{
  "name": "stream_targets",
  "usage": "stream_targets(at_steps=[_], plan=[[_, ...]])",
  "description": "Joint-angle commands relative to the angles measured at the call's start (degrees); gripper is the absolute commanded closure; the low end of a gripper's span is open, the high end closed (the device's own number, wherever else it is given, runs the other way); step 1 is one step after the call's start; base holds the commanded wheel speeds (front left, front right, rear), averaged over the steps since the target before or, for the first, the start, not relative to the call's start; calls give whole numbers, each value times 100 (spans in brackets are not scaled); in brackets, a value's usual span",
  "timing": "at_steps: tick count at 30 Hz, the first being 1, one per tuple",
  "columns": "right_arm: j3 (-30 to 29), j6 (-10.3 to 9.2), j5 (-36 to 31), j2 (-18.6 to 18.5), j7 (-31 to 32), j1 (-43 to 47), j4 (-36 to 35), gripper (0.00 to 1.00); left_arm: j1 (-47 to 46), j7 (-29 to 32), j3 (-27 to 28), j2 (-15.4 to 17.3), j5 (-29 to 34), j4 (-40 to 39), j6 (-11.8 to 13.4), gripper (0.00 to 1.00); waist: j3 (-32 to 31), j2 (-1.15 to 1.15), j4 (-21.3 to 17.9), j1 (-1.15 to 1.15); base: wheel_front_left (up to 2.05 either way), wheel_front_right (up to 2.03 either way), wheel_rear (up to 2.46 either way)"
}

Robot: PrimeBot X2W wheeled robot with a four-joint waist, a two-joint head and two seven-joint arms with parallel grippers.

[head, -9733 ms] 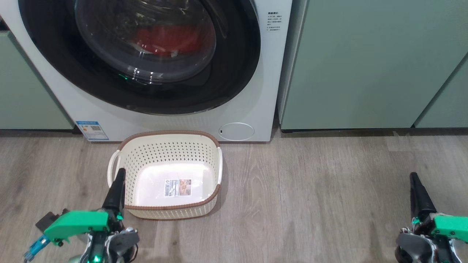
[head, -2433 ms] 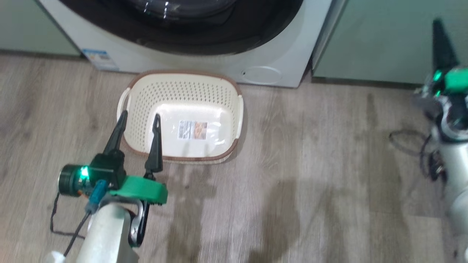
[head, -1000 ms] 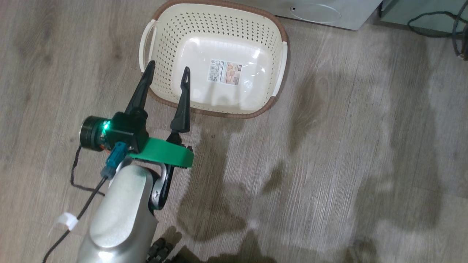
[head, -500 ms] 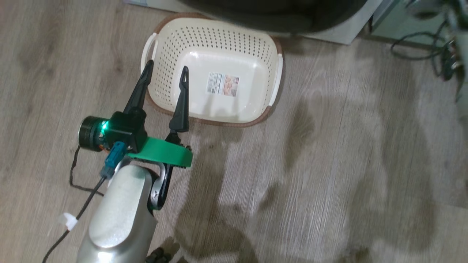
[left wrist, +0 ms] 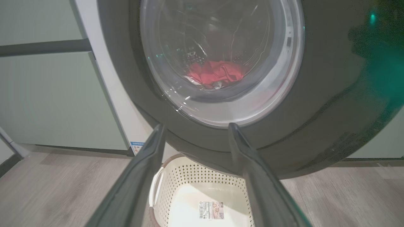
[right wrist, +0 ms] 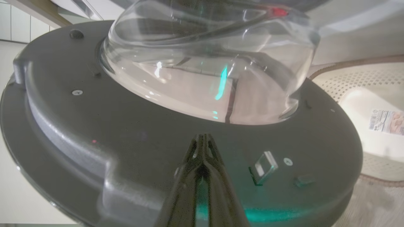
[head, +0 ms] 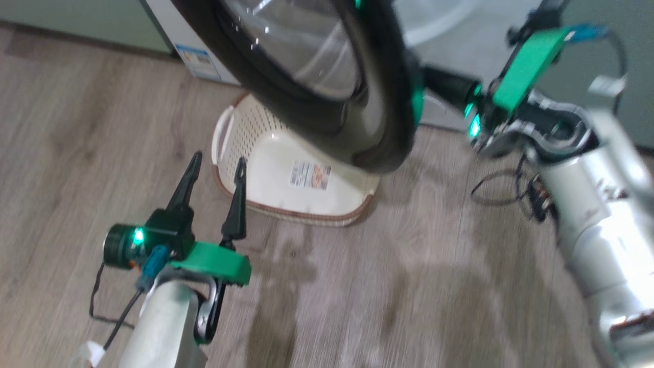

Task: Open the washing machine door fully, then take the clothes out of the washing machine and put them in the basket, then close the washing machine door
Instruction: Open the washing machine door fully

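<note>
The washing machine door (head: pixel 368 138) stands partly swung out from the white washing machine (head: pixel 168 30), its black rim hanging over the cream basket (head: pixel 245 133) on the floor. My right gripper (head: pixel 434 79) is shut, and its joined tips (right wrist: pixel 202 138) sit against the door's inner face (right wrist: pixel 79 126) below the glass bowl. My left gripper (head: pixel 217 161) is open and holds nothing, just short of the basket's near left corner. In the left wrist view, the red clothes (left wrist: pixel 214 72) show through the door glass (left wrist: pixel 331 94), between the open left gripper (left wrist: pixel 196 126) and above the basket (left wrist: pixel 195 176).
Pale green cabinets (head: pixel 76 20) flank the machine (left wrist: pixel 47 101). A black cable (head: pixel 498 189) loops on the wood floor beside my right forearm. The basket (right wrist: pixel 353 104) lies just past the door's lower edge. Open floor spreads to the right of the basket.
The head camera has tilted up. The door, closed at first, has swung outward over the basket with my right gripper behind its edge. My left gripper has opened near the basket.
</note>
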Motion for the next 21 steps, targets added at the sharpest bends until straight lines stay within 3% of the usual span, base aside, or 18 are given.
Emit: stream_targets(at_steps=[1, 12, 21], plan=[[61, 2, 69, 194, 67, 120, -231, 100, -8, -38, 238, 87, 49, -135, -31, 0, -334, -1, 49, 0, 0, 0, 0], [193, 2, 212, 675, 87, 1165, -191, 100, 606, -38, 513, 97, 330, -145, -274, 0, -1172, -1, 229, 0, 0, 0, 0], [645, 2, 667, 744, -102, 1482, -295, 100, 891, -38, 645, 94, 370, -165, -323, 0, -1428, -1, 318, 0, 0, 0, 0]])
